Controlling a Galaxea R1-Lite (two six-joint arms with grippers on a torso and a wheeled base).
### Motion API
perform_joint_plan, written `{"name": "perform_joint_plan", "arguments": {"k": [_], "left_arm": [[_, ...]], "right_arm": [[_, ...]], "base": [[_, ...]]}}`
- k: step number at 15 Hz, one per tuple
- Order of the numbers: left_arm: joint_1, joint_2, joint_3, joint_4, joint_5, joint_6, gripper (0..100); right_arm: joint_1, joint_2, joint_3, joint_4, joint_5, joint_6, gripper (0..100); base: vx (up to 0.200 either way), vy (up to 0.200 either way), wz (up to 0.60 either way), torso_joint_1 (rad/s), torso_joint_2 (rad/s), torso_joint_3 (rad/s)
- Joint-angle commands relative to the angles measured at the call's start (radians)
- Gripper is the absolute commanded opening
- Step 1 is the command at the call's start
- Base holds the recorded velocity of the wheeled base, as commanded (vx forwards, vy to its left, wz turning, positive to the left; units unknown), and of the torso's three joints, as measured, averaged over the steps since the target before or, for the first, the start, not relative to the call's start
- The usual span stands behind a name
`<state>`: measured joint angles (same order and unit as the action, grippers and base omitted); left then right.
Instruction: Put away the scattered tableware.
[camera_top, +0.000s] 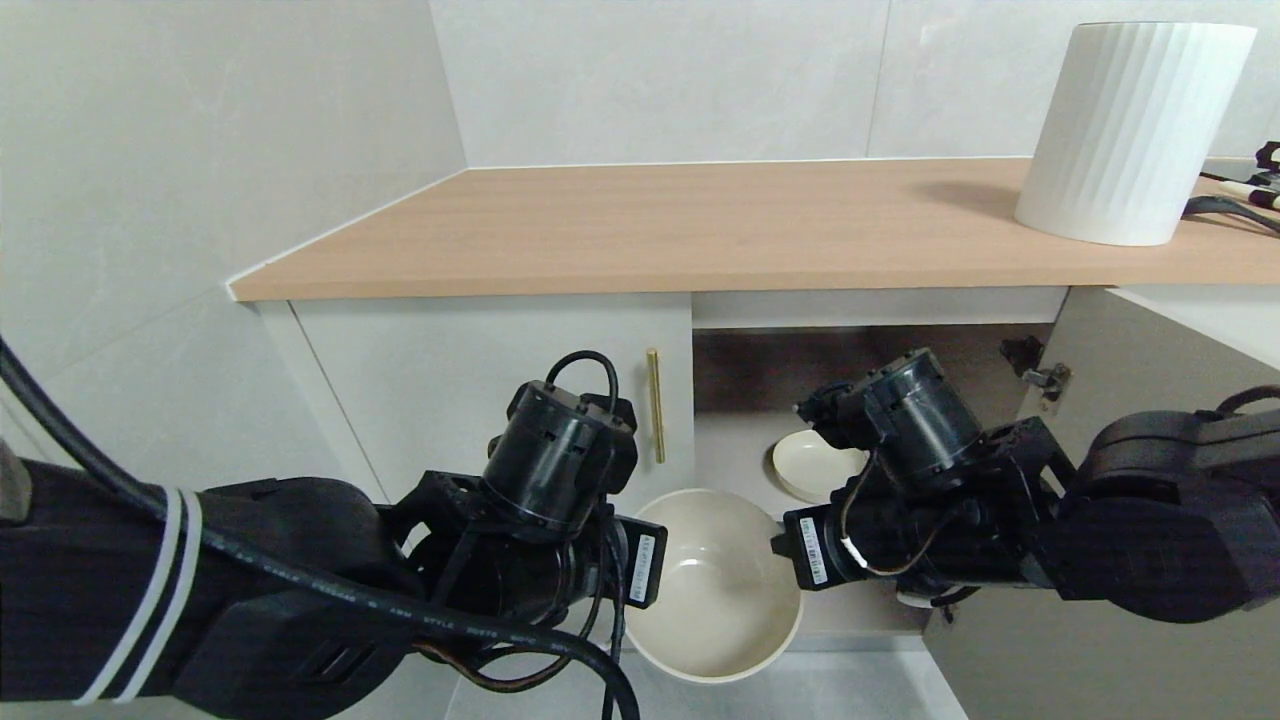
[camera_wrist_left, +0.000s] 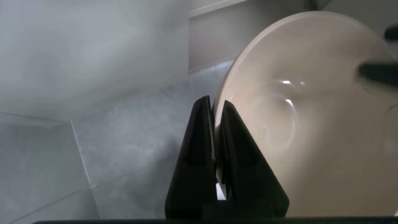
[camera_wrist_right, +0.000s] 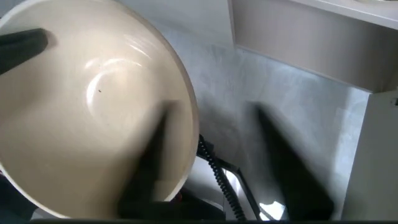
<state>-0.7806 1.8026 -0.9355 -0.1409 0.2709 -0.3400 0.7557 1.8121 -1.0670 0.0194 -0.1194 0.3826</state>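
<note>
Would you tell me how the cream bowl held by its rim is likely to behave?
The bowl looks rigid and glazed, so it should keep its shape but might chip if knocked. Its glossy highlights suggest a slippery surface. The left gripper pinches one rim edge only, so the bowl's weight may tilt it in the grip.

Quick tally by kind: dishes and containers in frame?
Bowl: 1 (cream, held in front of the cabinet)
Shallow dish: 1 (cream, inside the cabinet)
Ribbed white container: 1 (on the countertop)
Partly hidden dish: 1 (under the right arm, inside the cabinet)
Total: 4
</note>
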Motion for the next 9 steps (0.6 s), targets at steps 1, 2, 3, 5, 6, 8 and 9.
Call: {"name": "perform_joint_plan", "arguments": {"k": [1,2,3,5,6,8,9], "left_arm": [[-0.002,0.001,0.001,0.000,0.001,-0.002,0],[-0.003,0.001,0.000,0.000,0.001,-0.002,0],[-0.005,0.001,0.001,0.000,0.001,-0.002,0],[-0.005,0.001,0.001,0.000,0.001,-0.002,0],[-0.005,0.001,0.001,0.000,0.001,-0.002,0],[-0.005,0.003,0.001,0.000,0.001,-0.002,100],[-0.005,0.001,0.003,0.000,0.002,-0.002,100]], "right_arm": [[0.002,0.004,-0.001,0.001,0.000,-0.001,0],[0.002,0.004,-0.001,0.001,0.000,-0.001,0],[0.002,0.004,-0.001,0.001,0.000,0.001,0],[0.004,0.004,0.001,0.001,0.000,-0.001,0],[0.004,0.004,0.001,0.001,0.000,-0.001,0],[0.004,0.004,0.001,0.001,0.000,-0.001,0],[0.004,0.004,-0.001,0.001,0.000,-0.001,0]], "base": [[0.000,0.000,0.00,0.000,0.00,0.000],[0.000,0.000,0.00,0.000,0.00,0.000],[0.000,0.000,0.00,0.000,0.00,0.000],[0.000,0.000,0.00,0.000,0.00,0.000],[0.000,0.000,0.00,0.000,0.00,0.000],[0.000,0.000,0.00,0.000,0.00,0.000],[0.000,0.000,0.00,0.000,0.00,0.000]]}}
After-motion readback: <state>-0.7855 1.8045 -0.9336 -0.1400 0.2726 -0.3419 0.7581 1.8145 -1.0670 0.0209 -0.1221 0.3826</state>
